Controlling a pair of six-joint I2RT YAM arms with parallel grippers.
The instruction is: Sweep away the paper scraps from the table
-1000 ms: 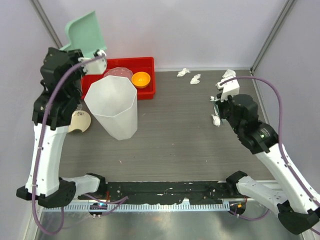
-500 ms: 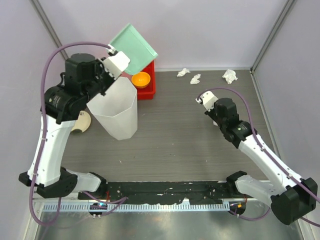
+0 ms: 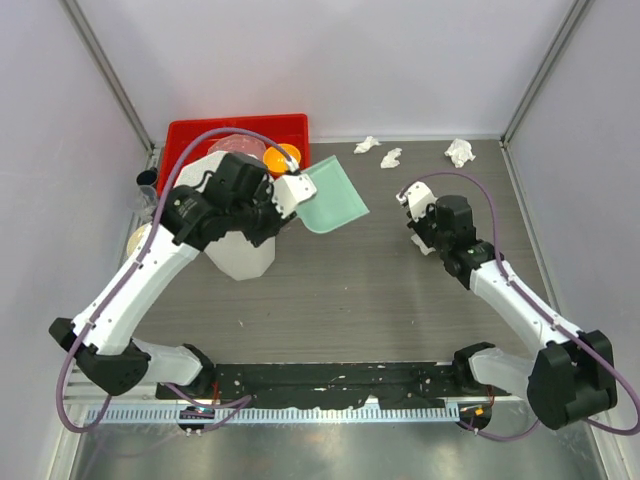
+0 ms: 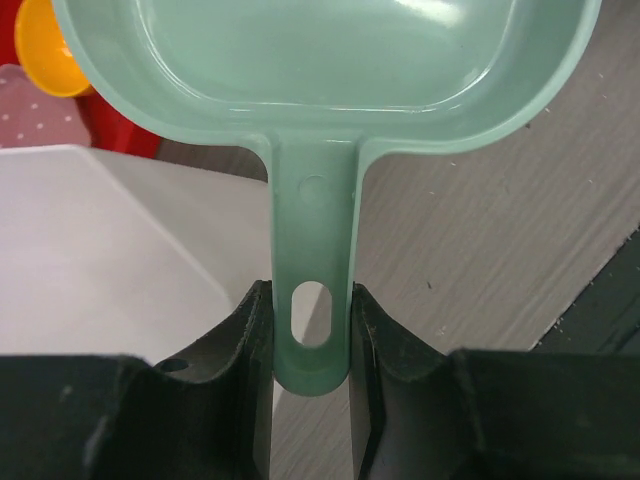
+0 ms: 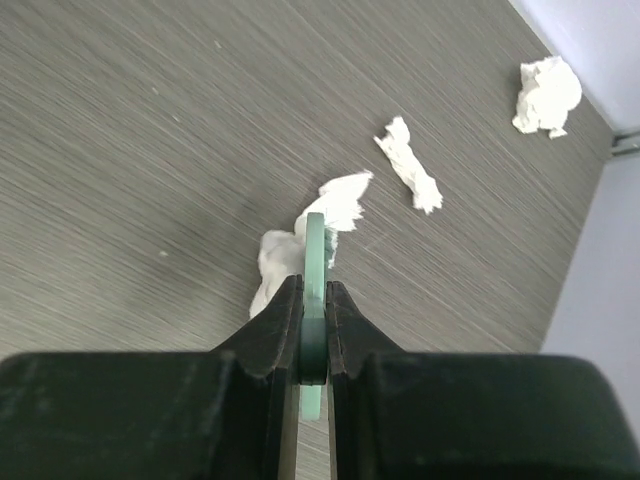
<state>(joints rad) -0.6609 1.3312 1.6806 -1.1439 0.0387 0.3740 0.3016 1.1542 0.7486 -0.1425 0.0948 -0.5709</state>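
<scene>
Right wrist view: the right gripper (image 5: 314,300) pinches a thin green blade (image 5: 315,235), perhaps a scraper seen edge-on. Paper scraps (image 5: 345,195) lie on the table (image 5: 120,150) just beyond its tips. The left gripper (image 4: 311,320) clamps the dustpan (image 4: 320,60) handle.

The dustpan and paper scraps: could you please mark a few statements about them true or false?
1. The left gripper is shut on the handle of the dustpan. True.
2. The dustpan lies in the red tray. False: it is held outside the red tray, beside the white bin.
3. The right gripper is open and empty. False: it is shut on a thin green tool.
4. Several paper scraps lie on the table. True.
</scene>
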